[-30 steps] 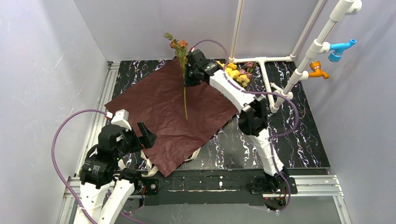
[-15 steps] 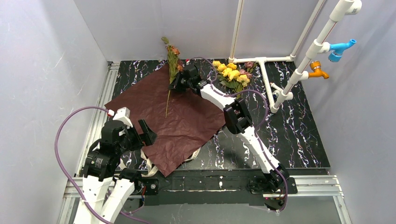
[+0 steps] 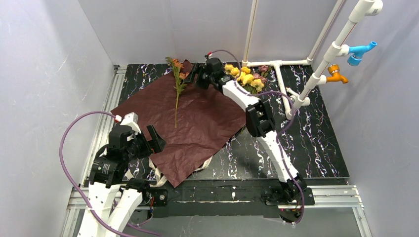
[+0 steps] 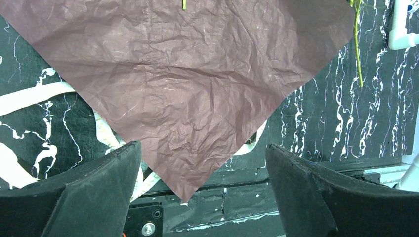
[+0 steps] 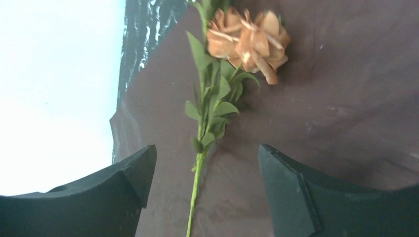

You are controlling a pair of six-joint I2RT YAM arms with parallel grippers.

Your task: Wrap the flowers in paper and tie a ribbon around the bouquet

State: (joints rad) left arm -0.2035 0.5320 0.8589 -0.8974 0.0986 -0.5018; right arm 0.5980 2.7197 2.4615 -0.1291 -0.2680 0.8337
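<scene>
Your right hand (image 5: pixel 205 153) stood spread wide, gripping nothing, just beside the top of one orange-bloomed stem (image 3: pixel 176 96), which lay flat on the dark red paper (image 3: pixel 197 123) with its bloom at the far corner. The other flowers (image 3: pixel 248 77) lay on the tabletop (image 3: pixel 306 143) past the paper's far right edge. Your left hand (image 4: pixel 201 148) hung open and empty over the paper's near corner, with the cream ribbon (image 4: pixel 29 96) at its edge.

Dark red paper (image 3: pixel 197 128), orange flower (image 5: pixel 249 42) with green leafy stem (image 5: pixel 193 197), yellow and dusty-pink flowers (image 3: pixel 249 78), cream ribbon (image 4: pixel 29 96), black table (image 3: pixel 316 148) with white marble veins, blue pipe fitting (image 3: pixel 360 50), orange pipe fitting (image 3: pixel 336 75)
</scene>
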